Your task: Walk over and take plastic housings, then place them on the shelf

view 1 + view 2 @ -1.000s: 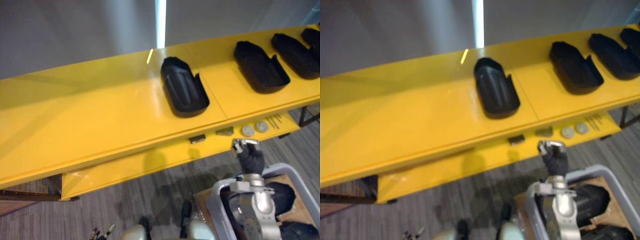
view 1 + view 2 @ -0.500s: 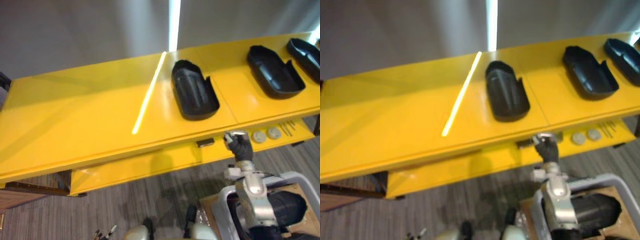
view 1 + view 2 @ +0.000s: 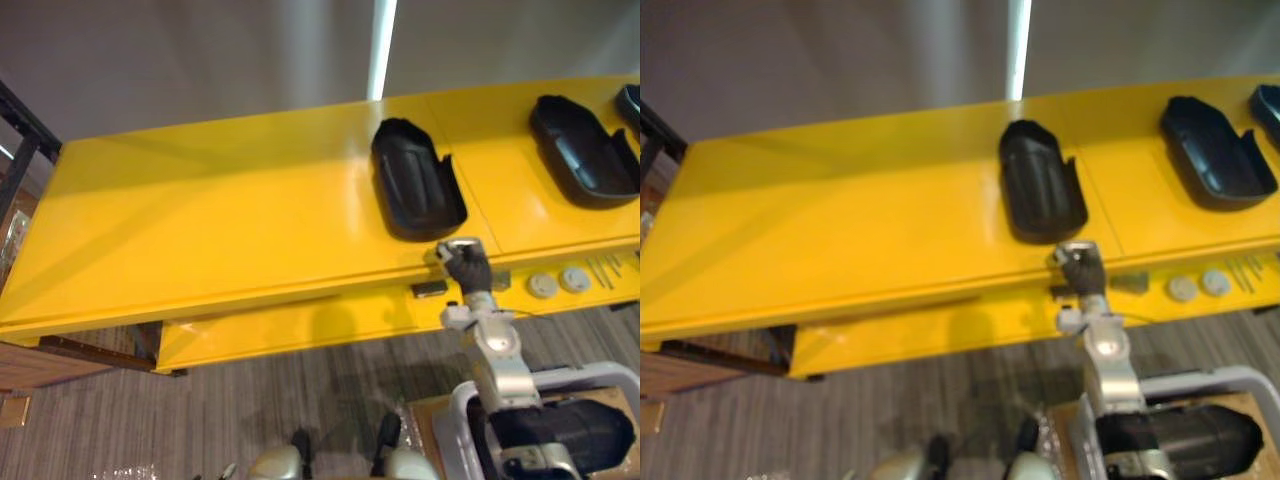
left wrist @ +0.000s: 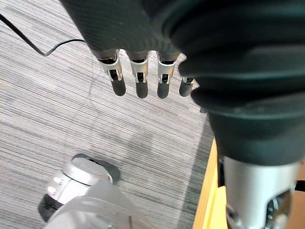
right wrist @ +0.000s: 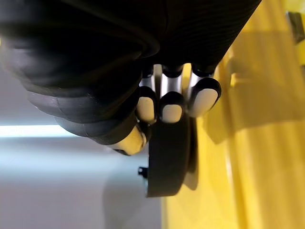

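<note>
Grey striped carpet [image 3: 250, 400] lies nearest, with a grey bin [image 3: 610, 370] at the robot's right and a black housing [image 3: 570, 435] in it. Above the carpet the left hand [image 4: 141, 81] hangs with straight, relaxed fingers. The right hand [image 3: 466, 268] is at the front edge of the yellow shelf [image 3: 220, 220], fingers curled on nothing, just before the closest shelved housing [image 3: 415, 180]. A second shelved housing [image 3: 585, 150] lies further right, before the grey wall [image 3: 200, 50]

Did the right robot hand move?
Yes. The right robot hand moved forward to the edge of the shelf, nearer the black housing.
</note>
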Tool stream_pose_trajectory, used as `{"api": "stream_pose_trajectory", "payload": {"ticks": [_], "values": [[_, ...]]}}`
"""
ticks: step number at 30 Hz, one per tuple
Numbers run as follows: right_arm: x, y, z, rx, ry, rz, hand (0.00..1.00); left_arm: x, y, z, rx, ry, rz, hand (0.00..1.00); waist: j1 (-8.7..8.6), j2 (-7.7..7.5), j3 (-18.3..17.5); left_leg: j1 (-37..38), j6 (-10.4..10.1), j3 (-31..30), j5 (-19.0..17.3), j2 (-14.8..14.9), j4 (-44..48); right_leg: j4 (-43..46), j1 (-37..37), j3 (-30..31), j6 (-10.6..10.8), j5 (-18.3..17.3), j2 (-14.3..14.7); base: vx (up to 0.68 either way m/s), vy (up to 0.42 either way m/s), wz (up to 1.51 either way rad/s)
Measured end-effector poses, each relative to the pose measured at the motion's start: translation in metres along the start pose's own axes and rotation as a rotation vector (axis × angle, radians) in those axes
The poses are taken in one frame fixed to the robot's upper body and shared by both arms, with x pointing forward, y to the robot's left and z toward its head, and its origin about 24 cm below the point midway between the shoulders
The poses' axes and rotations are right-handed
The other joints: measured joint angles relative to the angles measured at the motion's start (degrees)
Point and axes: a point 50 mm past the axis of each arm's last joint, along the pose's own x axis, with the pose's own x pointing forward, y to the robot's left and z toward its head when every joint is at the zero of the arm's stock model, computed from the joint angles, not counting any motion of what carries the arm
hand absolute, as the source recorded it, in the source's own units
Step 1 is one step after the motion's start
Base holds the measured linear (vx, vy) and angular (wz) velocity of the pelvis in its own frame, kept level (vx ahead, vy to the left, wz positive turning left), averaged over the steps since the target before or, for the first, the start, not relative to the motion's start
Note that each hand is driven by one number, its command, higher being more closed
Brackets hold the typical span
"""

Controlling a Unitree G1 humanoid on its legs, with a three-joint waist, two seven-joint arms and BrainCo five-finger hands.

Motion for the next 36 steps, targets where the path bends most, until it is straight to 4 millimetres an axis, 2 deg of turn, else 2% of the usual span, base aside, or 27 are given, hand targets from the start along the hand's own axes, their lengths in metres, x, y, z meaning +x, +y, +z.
{"api": "stream_pose_trajectory", "payload": {"ticks": [3,13,19,31,36], "values": [[0.009,0.004,0.003,0.000,-0.007,0.019,1.00,0.000,0.001,-0.001,-0.004,0.006,0.005,0.00,0.11,-0.12,1.1,0.0,0.1,-0.1,0.1,-0.2,0.0,0.0,0.0,-0.1,0.0,0.0,-0.1,-0.01,0.013,0.02],[0.021,0.007,0.002,0.000,0.009,0.034,1.00,0.000,0.000,-0.001,0.018,0.005,0.001,0.00,0.55,-0.22,1.2,0.0,0.5,-0.3,0.5,-0.8,0.0,0.0,0.2,-0.3,0.4,0.3,-0.7,-0.01,0.009,0.00],[0.031,0.007,0.006,0.001,-0.001,0.027,1.00,0.000,-0.001,-0.001,0.018,0.006,0.001,0.00,0.92,-0.95,2.6,0.0,0.7,-0.3,0.9,-1.2,-0.1,0.0,0.3,-0.3,0.6,0.6,-1.2,-0.06,0.021,0.01],[0.044,0.002,0.011,0.006,-0.012,-0.055,1.00,0.000,-0.001,0.000,0.016,0.001,-0.001,0.00,1.66,-0.95,2.8,0.0,1.0,-0.7,1.1,-2.1,-0.5,0.0,0.2,-0.4,0.9,0.7,-1.9,0.00,0.009,0.01],[0.053,0.003,0.019,0.010,-0.033,-0.073,1.00,0.000,-0.002,-0.001,0.015,0.001,-0.003,0.00,1.86,-0.64,4.0,0.0,1.1,-1.1,1.1,-2.2,-0.4,0.0,0.4,-0.6,0.9,0.8,-1.9,-0.01,0.004,0.01]]}}
